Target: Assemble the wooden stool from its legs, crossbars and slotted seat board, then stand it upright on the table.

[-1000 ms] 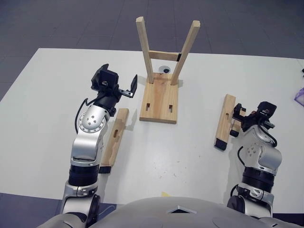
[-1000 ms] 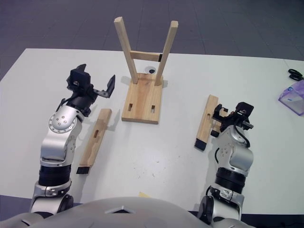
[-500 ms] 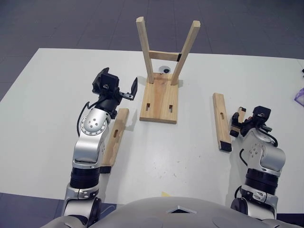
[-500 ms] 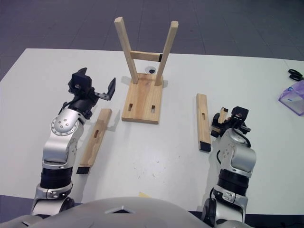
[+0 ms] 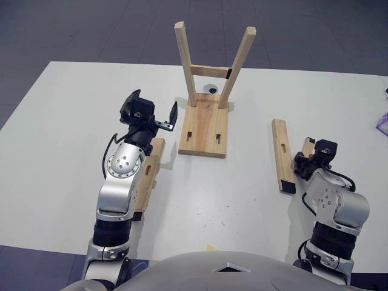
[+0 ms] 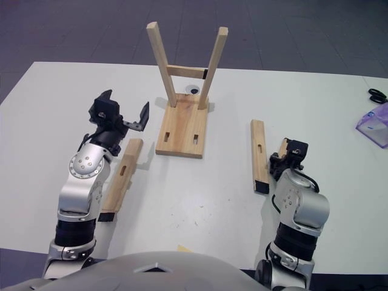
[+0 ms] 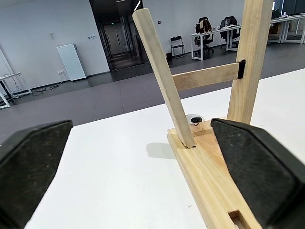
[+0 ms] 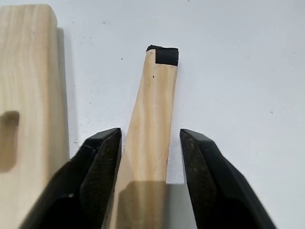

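The slotted seat board [image 5: 204, 130] lies flat mid-table with two legs [image 5: 185, 60] standing in its far slots, joined by a crossbar [image 5: 209, 71]. One loose leg [image 5: 147, 176] lies left of the board, beside my left forearm. My left gripper [image 5: 154, 112] hovers open just left of the board with nothing in it; its wrist view looks past wide-apart fingers [image 7: 28, 167] at the standing leg [image 7: 164, 81]. A second loose leg [image 5: 282, 154] lies on the right. My right gripper [image 8: 148, 162] is open, its fingers [image 8: 100, 162] straddling a short crossbar [image 8: 152, 109] with slim gaps.
A cable hole [image 5: 210, 89] sits in the table behind the seat board. A purple container [image 6: 376, 124] and scissors [image 6: 376, 94] lie at the far right edge. Bare white tabletop lies in front of the board.
The right-hand leg swung from tilted to straight and shifted left, away from my right gripper, which drew back over the short crossbar. My left gripper edged slightly toward the board.
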Robot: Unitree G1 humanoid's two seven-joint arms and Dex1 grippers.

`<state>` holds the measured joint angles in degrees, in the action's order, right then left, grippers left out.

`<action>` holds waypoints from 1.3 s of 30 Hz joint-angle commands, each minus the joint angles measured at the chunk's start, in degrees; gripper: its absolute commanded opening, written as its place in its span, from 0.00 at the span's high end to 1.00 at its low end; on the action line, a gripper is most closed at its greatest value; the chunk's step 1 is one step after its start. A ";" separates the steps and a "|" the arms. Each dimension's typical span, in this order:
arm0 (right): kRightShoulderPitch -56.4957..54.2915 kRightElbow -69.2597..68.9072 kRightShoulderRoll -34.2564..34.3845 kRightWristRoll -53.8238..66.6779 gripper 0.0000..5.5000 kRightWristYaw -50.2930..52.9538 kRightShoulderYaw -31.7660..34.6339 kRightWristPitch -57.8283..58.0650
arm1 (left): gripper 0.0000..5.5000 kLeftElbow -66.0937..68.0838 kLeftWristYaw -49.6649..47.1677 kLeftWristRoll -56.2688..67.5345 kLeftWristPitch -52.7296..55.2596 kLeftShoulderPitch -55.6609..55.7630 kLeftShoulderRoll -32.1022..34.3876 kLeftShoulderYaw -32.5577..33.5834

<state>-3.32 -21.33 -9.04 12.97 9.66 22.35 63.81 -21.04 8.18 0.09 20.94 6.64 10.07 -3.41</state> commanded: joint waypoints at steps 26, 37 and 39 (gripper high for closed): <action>-7.56 -12.04 -1.46 12.60 0.76 -31.21 -20.91 -32.26 | 0.02 -6.19 -5.96 72.57 25.54 16.44 -10.39 15.58; -3.03 -15.03 -0.03 10.49 0.76 -30.41 -29.82 -35.98 | 0.02 -1.92 -12.53 84.02 28.94 19.98 -2.82 12.77; -2.71 -14.92 0.20 8.68 0.76 -29.51 -31.45 -37.33 | 0.05 -1.05 -13.18 83.90 29.40 20.68 -1.49 11.93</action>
<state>-6.52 -35.53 -9.23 23.58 -20.90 -7.58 27.92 -23.15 -3.97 83.43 49.13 25.86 6.88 9.66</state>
